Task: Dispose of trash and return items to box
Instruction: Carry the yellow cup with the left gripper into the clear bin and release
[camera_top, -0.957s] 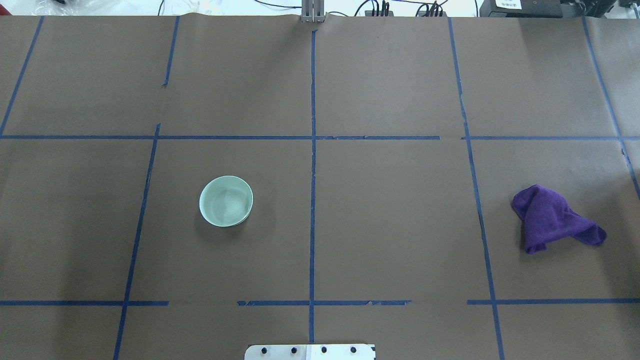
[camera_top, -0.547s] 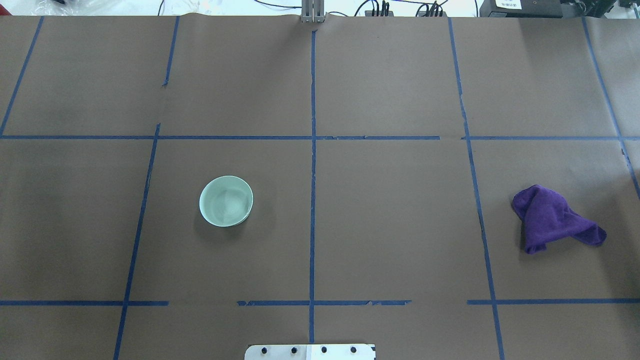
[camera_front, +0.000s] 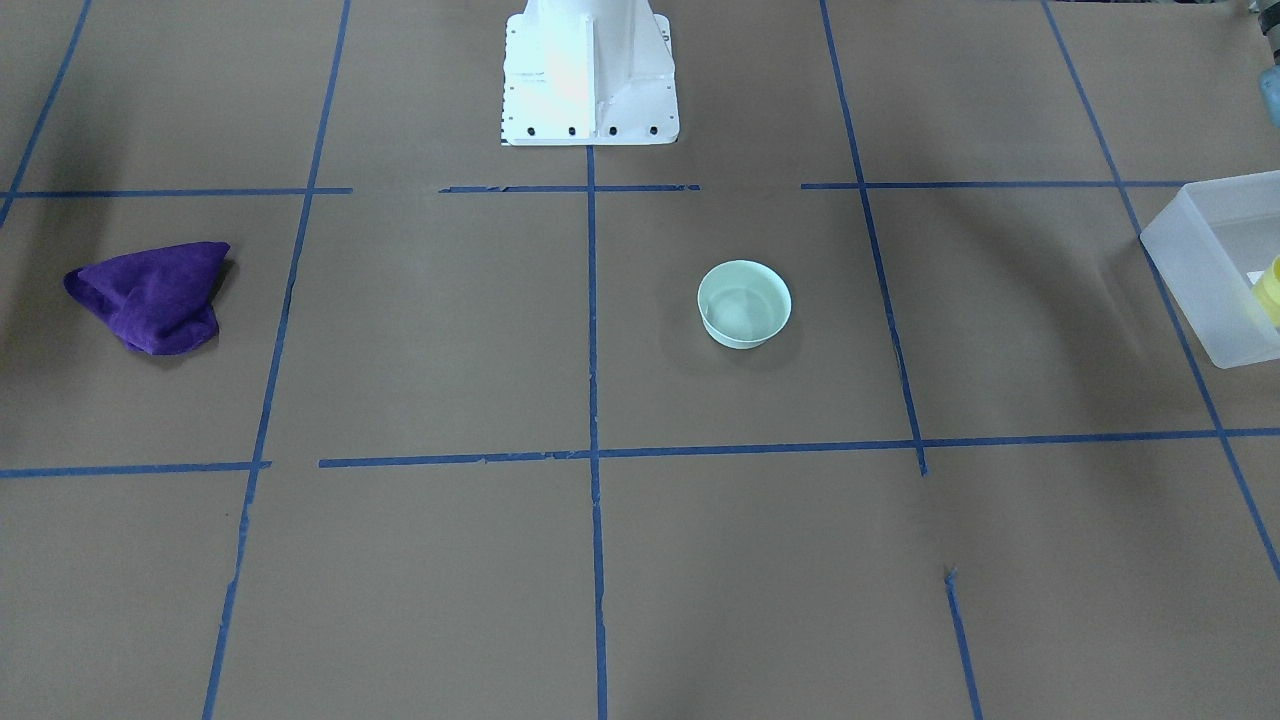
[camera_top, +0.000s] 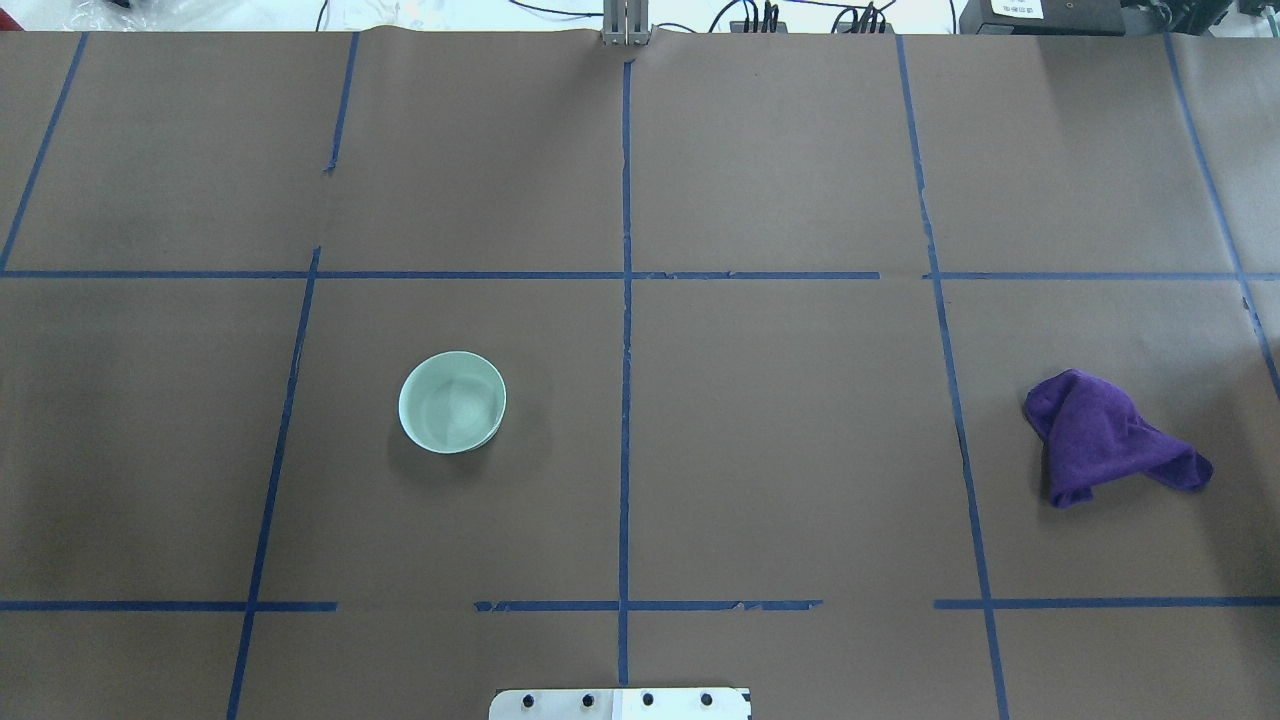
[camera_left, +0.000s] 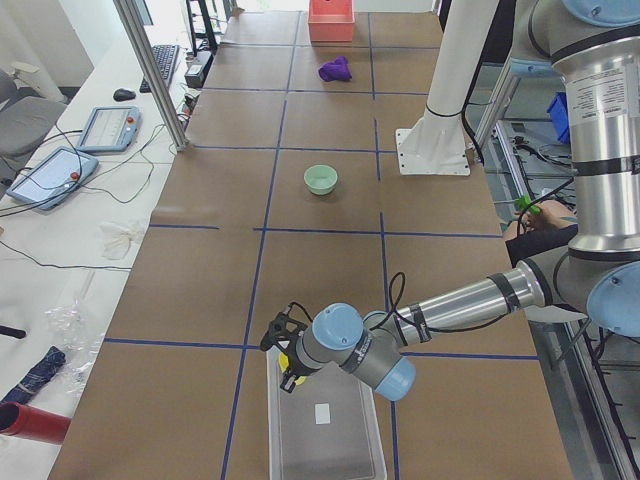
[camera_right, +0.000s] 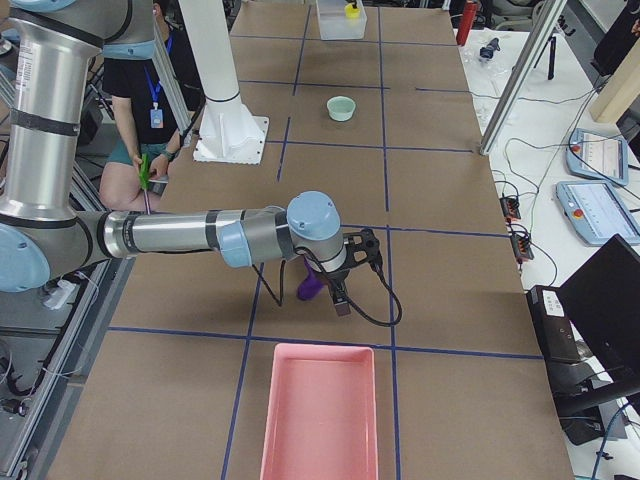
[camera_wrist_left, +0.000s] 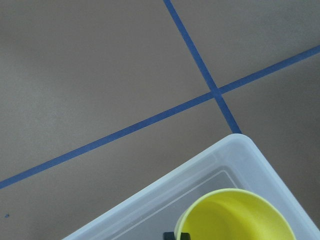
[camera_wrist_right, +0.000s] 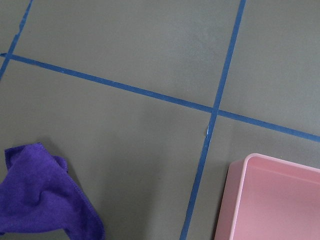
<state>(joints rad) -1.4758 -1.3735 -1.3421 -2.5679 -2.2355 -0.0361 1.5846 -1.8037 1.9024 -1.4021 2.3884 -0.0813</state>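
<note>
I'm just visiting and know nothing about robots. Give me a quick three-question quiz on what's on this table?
1. True or false: the bowl stands on the table, outside the box.
2. The cloth is: A red, B purple, C green?
3. Which lies nearer the pink tray: cloth or bowl?
Key: 1 true; 2 B; 3 cloth.

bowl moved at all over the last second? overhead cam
No. In the overhead view the mint-green bowl sits at the same spot, with the same gap to the central blue tape line as before.
</note>
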